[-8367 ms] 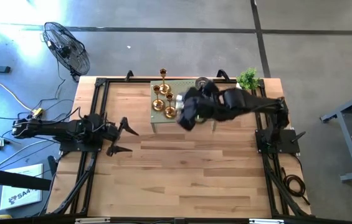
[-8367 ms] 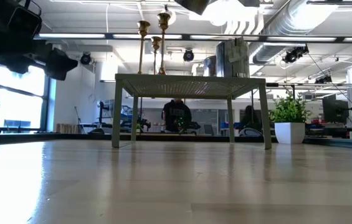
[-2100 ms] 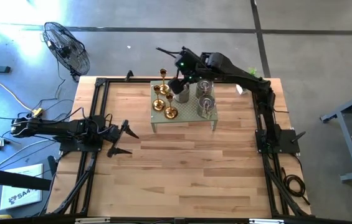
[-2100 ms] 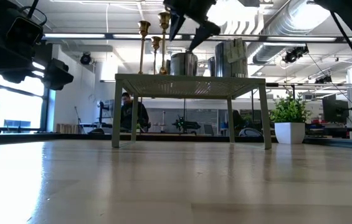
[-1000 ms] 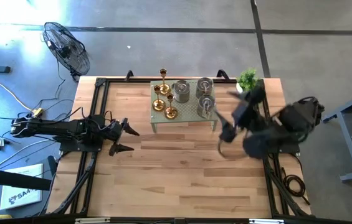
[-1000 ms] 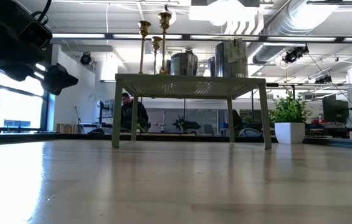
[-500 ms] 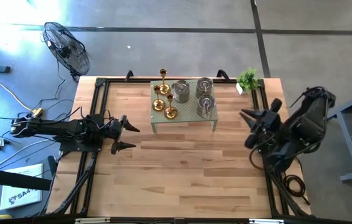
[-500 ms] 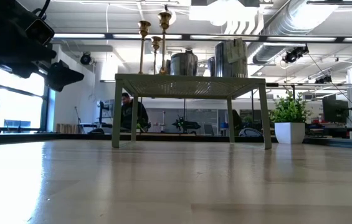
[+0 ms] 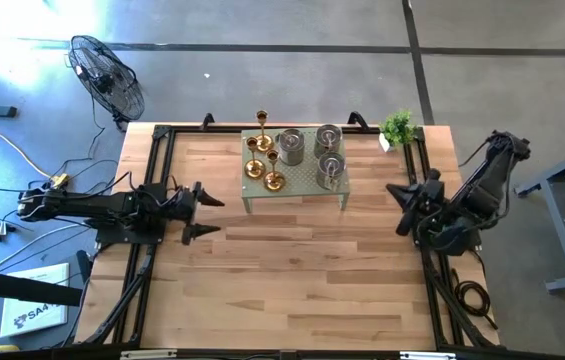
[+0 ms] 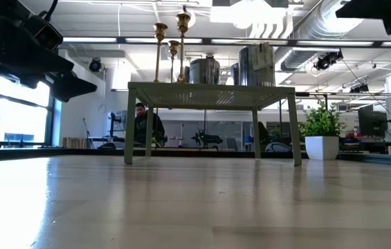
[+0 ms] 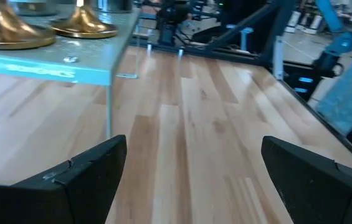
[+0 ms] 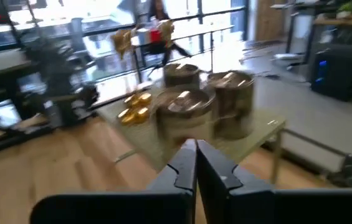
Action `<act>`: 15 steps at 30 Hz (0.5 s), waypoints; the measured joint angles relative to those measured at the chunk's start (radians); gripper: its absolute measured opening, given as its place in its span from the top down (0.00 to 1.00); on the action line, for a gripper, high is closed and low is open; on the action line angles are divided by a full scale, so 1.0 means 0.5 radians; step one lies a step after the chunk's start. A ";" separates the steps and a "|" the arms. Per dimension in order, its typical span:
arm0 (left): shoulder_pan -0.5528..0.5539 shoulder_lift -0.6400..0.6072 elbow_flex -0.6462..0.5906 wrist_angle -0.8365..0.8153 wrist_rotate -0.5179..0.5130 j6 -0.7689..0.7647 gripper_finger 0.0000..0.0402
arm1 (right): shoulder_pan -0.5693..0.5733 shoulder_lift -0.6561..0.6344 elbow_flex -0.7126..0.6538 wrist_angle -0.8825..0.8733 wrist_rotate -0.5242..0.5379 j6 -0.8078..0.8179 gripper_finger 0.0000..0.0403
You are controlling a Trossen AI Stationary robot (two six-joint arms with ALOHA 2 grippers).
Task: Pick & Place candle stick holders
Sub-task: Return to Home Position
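Right end effector retracted — likely closed, left end effector spread, holders — three gold, three silver

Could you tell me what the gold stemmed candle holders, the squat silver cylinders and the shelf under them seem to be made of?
The gold stemmed candle holders look like polished brass: bright warm glints. The squat silver cylinders look shiny, silvered glass or metal; unclear which. The pale green shelf looks like painted perforated metal: finely dotted top.
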 joint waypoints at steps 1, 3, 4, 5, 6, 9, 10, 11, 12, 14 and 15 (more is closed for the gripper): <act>0.000 0.000 0.000 0.000 -0.021 -0.001 0.09 | 0.000 -0.045 -0.076 0.181 -0.024 -0.128 0.99; 0.000 0.000 0.000 0.000 -0.056 0.000 0.09 | -0.005 -0.115 -0.225 0.585 -0.109 -0.440 0.99; 0.000 0.000 0.000 0.000 -0.072 0.000 0.09 | -0.016 -0.144 -0.304 0.803 -0.158 -0.603 0.98; 0.000 0.000 0.000 0.000 -0.084 -0.001 0.09 | -0.033 -0.171 -0.385 1.031 -0.218 -0.772 0.98; 0.000 0.000 0.000 0.000 -0.096 0.000 0.09 | -0.058 -0.194 -0.466 1.257 -0.285 -0.948 0.98; 0.000 0.000 0.000 0.000 -0.105 -0.001 0.09 | -0.179 -0.259 -0.716 1.946 -0.580 -1.435 0.99; 0.000 0.000 0.000 0.000 -0.105 -0.001 0.09 | -0.243 -0.277 -0.802 2.179 -0.711 -1.579 0.99; 0.000 0.000 0.000 0.000 -0.105 0.000 0.09 | -0.306 -0.291 -0.891 2.397 -0.846 -1.701 1.00; 0.000 0.000 0.000 0.001 -0.107 -0.001 0.09 | -0.378 -0.302 -0.974 2.590 -0.995 -1.803 1.00; 0.000 0.000 0.000 0.001 -0.114 -0.001 0.09 | -0.537 -0.303 -1.112 2.901 -1.274 -1.924 0.99; 0.000 0.000 0.000 0.001 -0.114 0.000 0.09 | -0.617 -0.302 -1.167 2.999 -1.408 -1.946 0.99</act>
